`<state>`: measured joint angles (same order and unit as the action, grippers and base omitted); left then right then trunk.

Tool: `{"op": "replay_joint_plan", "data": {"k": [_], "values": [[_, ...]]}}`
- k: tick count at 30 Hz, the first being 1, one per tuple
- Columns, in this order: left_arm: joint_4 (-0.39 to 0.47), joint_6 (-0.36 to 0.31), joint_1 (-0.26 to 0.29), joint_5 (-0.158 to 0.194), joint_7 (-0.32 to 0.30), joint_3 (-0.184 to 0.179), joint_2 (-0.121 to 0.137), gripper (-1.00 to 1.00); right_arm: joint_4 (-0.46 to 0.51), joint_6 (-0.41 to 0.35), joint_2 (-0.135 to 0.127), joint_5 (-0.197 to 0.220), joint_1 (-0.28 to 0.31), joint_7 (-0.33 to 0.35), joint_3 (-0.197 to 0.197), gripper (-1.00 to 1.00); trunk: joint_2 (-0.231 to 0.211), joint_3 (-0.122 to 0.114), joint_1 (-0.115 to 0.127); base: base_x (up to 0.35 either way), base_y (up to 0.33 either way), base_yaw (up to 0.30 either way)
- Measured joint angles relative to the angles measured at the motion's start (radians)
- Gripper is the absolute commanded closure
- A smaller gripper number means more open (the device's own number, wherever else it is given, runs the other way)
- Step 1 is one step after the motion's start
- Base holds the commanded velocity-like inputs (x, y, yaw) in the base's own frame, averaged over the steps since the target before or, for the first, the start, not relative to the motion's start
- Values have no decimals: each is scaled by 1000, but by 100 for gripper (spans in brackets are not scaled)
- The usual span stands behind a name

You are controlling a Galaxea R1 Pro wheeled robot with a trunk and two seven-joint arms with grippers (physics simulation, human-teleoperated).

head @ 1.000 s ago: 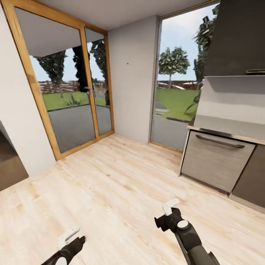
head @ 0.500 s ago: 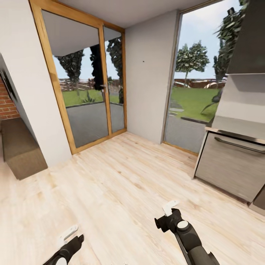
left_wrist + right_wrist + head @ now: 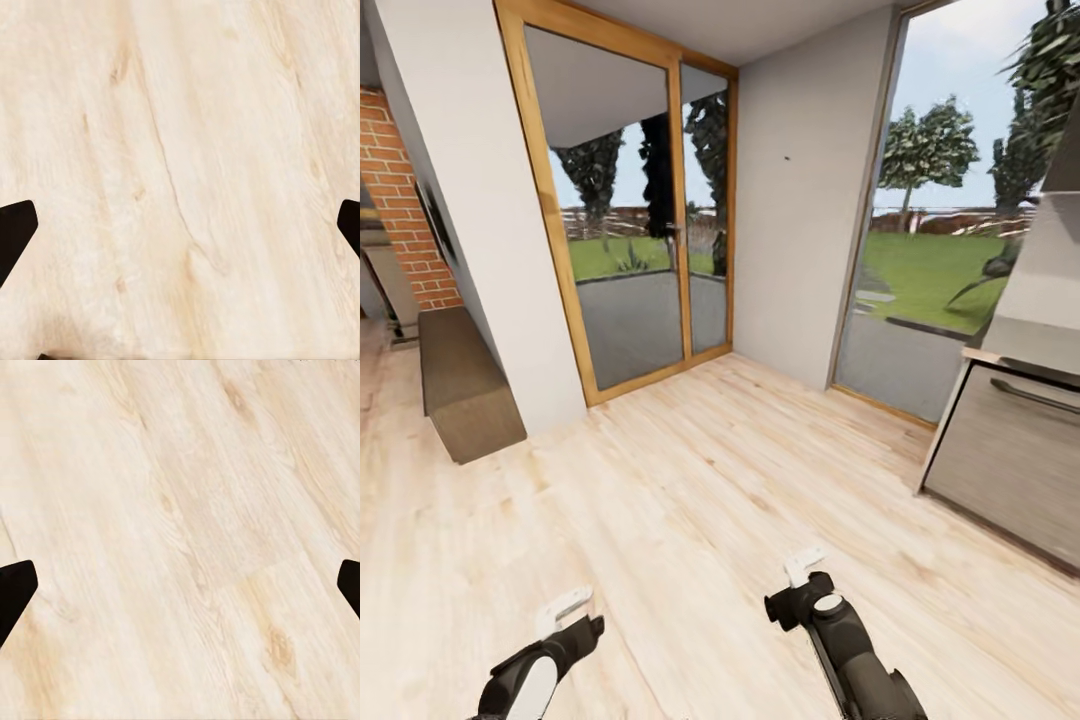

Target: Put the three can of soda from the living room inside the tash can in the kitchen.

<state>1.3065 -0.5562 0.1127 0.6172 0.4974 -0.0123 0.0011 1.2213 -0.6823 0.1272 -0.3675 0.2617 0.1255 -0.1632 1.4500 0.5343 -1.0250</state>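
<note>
The robot is standing on a pale wood floor (image 3: 690,480), facing a wood-framed glass door (image 3: 635,215) and a tall window (image 3: 950,240) with a white wall (image 3: 800,200) between them. Grass and trees are showing beyond the glass. A steel-fronted drawer (image 3: 1010,460) with a bar handle is sitting at the right, under a thin worktop (image 3: 985,357) edge. At the far left a red brick wall (image 3: 405,215) is showing past a white pillar (image 3: 480,230), and a low dark-wood cabinet (image 3: 460,385) is lying along the floor beside it.

Both arms are hanging low in front. The left gripper (image 3: 565,610) is pointing at the floor, and in the left wrist view its jaws are standing wide apart at the edges with bare floorboards between them. The right gripper (image 3: 802,567) is doing the same; in the right wrist view its jaws are likewise spread, gripping nothing.

The pictures are not letting me place the soda cans or the bin.
</note>
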Motion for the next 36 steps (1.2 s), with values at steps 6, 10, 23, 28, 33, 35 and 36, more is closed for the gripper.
{"op": "replay_joint_plan", "data": {"k": [6, 10, 23, 28, 33, 35, 36], "values": [[-90, 81, 8, 5, 1, -45, 0, -100, 25, 2, 24, 3, 12, -56, -2, -100, 0, 4, 0, 0, 0, 264], [-192, 174, 10, 10, -2, -51, 7, -100, 73, -1, 26, 4, 6, -64, 1, -100, 0, 4, 0, 0, 0, 295], [-220, 199, 10, 9, 0, -51, 8, -100, 107, -3, 27, -1, -3, -66, -4, -100, 0, -5, 0, 0, 0, 266], [-220, 207, 10, 8, 1, -50, 8, -100, 107, -2, 26, -1, -4, -66, -5, -100, 0, -11, 0, 0, 0, 239], [-221, 210, 10, 7, 1, -49, 8, -100, 106, -2, 26, -1, -4, -66, -5, -100, 0, -16, 0, 0, 0, 240], [-221, 210, 10, 8, 1, -49, 8, -100, 106, -2, 26, -2, -4, -66, -5, -100, 0, -19, 0, 0, 0, 243], [-222, 211, 10, 7, 1, -49, 8, -100, 106, -2, 26, -2, -4, -66, -5, -100, 0, -20, 0, 0, 0, 248]]}}
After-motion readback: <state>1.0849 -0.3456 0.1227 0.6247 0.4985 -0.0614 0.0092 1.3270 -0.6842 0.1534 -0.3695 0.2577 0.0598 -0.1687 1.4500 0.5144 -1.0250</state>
